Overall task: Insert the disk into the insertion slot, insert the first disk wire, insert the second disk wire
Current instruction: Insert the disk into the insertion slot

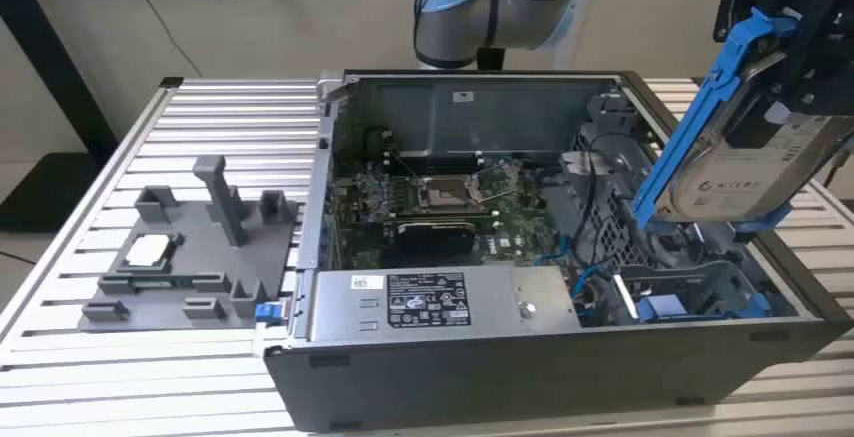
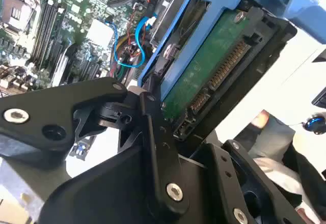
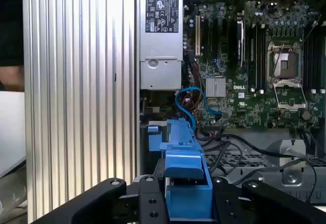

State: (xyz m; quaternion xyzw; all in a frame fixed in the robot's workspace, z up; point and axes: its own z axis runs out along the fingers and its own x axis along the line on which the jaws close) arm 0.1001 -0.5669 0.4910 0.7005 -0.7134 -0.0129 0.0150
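Disk (image 1: 731, 172) sits clamped edgewise between my gripper's (image 3: 186, 196) fingers, held above the case (image 1: 534, 377) at its end on the exterior view's right; its long axis tilts steeply, lower end aimed at the slot (image 1: 694, 282) below, well apart; the slot holds something blue, which I can't identify.

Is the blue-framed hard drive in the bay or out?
Out: the black tool holds the blue-framed silver disk tilted above the grey case.
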